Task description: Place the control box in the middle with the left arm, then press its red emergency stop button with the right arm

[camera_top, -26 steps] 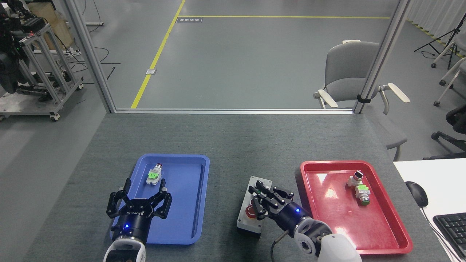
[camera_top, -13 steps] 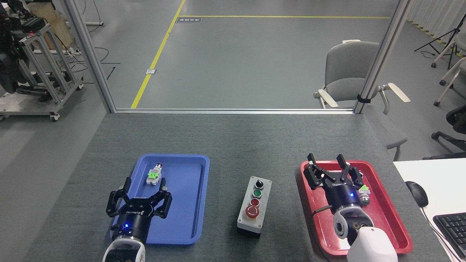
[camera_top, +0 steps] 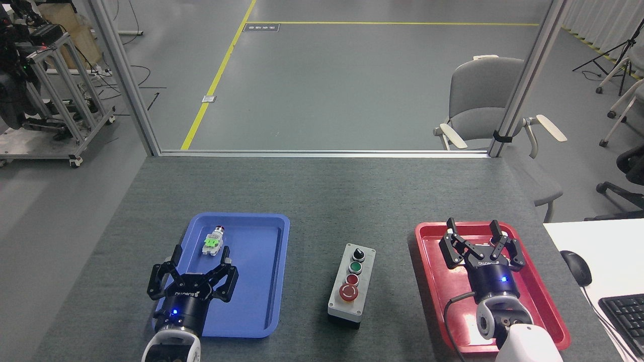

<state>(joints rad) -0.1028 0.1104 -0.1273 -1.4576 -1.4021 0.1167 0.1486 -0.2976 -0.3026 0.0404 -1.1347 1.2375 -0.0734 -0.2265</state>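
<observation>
Light grey in its upper housing and dark at its base, the control box (camera_top: 351, 286) is an oblong unit standing on the dark grey felt-like tabletop (camera_top: 322, 191). Its top face carries one row of four controls: a black knob (camera_top: 359, 252) at the far end, then a green button (camera_top: 356, 267), a small red button (camera_top: 352, 279), and a large red emergency stop button (camera_top: 347, 292) at the near end. Nothing touches the box.

The box lies to the right of the left gripper (camera_top: 197, 261) and to the left of the right gripper (camera_top: 476, 232), between the two and well apart from each. It occupies the bare strip of tabletop between the blue tray (camera_top: 274, 281) and the red tray (camera_top: 427, 261).

The left gripper hangs over the near-left part of the blue tray with its black fingers spread and nothing between them. A blue light shows on its body. A small push-button part with a green block (camera_top: 213, 242) lies in the tray just beyond its fingertips.

The right gripper hangs over the red tray, its fingers likewise spread apart and holding nothing. A blue light shows on its body, and a black cable (camera_top: 453, 311) loops beside its white wrist.
</observation>
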